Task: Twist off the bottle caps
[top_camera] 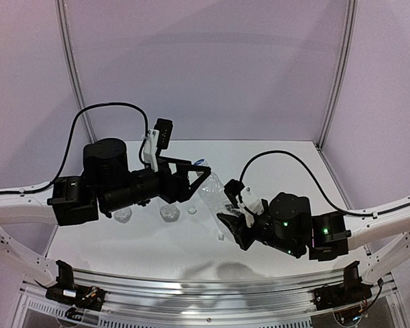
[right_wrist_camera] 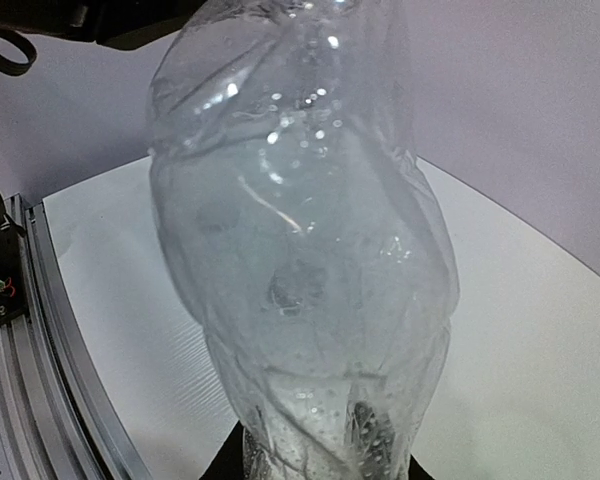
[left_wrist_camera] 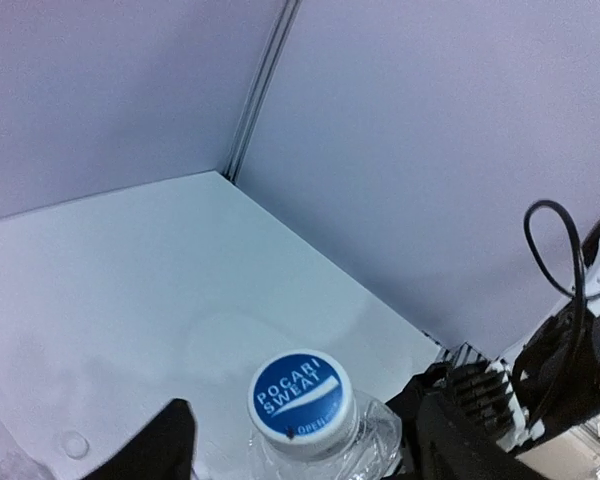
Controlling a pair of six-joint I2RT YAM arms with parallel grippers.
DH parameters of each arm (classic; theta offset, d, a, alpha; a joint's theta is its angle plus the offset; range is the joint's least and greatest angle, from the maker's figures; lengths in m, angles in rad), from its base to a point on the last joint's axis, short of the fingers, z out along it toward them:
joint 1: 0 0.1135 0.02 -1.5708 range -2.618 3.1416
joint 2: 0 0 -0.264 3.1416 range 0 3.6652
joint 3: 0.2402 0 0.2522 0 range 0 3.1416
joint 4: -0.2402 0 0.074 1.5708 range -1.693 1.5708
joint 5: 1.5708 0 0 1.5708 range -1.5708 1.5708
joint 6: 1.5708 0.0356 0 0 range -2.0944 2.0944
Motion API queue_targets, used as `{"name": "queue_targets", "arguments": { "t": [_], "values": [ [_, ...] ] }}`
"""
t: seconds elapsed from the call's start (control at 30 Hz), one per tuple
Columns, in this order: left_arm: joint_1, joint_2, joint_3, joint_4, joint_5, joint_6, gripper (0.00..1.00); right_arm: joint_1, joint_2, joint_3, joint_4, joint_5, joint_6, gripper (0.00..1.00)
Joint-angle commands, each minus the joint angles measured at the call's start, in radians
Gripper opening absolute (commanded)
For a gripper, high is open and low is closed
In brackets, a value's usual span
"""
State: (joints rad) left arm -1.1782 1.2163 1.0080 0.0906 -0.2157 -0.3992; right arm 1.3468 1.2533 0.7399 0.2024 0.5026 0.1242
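A clear crinkled bottle (top_camera: 212,193) is held tilted above the table, and my right gripper (top_camera: 234,208) is shut on its lower body. In the right wrist view the bottle (right_wrist_camera: 300,250) fills the frame and hides most of the right gripper (right_wrist_camera: 320,465). Its cap (left_wrist_camera: 298,395) has a white rim and a blue printed top, and sits on the neck. My left gripper (left_wrist_camera: 300,402) is open and straddles the cap, with a gap on each side. From above, the left gripper (top_camera: 199,169) is at the cap (top_camera: 202,162).
Two more clear bottles (top_camera: 123,214) (top_camera: 169,213) rest on the white table (top_camera: 273,157) under the left arm. A loose whitish cap (top_camera: 191,211) lies beside them, also seen as the loose cap (left_wrist_camera: 75,443). Walls enclose the table at the back and sides.
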Motion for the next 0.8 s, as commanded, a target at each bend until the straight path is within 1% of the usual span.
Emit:
{"name": "queue_targets", "arguments": {
  "t": [0.0, 0.03, 0.1, 0.2, 0.3, 0.4, 0.5, 0.67, 0.77],
  "values": [
    [0.015, -0.089, -0.04, 0.008, 0.071, 0.101, 0.94, 0.006, -0.053, -0.001, -0.008, -0.022, 0.016, 0.25],
    [0.028, -0.111, -0.048, 0.008, 0.12, 0.112, 0.98, 0.006, -0.062, -0.005, -0.003, -0.048, 0.012, 0.25],
    [0.064, -0.135, -0.05, 0.003, 0.253, 0.122, 0.99, 0.005, -0.081, -0.02, 0.017, -0.111, 0.005, 0.25],
    [0.109, -0.16, -0.074, 0.039, 0.423, 0.127, 0.98, 0.006, -0.104, -0.036, 0.043, -0.191, -0.002, 0.25],
    [0.127, -0.178, -0.096, 0.082, 0.539, 0.138, 0.94, 0.005, -0.117, -0.045, 0.058, -0.281, -0.009, 0.25],
    [0.128, -0.181, -0.1, 0.107, 0.612, 0.153, 0.88, 0.005, -0.117, -0.047, 0.072, -0.374, -0.018, 0.26],
    [0.129, -0.17, -0.105, 0.134, 0.653, 0.16, 0.82, 0.005, -0.106, -0.041, 0.077, -0.448, -0.02, 0.26],
    [0.128, -0.15, -0.105, 0.155, 0.683, 0.163, 0.74, 0.006, -0.086, -0.027, 0.073, -0.473, -0.016, 0.26],
    [0.128, -0.143, -0.102, 0.156, 0.684, 0.164, 0.67, 0.006, -0.082, -0.025, 0.072, -0.476, -0.017, 0.26]
  ]
}}
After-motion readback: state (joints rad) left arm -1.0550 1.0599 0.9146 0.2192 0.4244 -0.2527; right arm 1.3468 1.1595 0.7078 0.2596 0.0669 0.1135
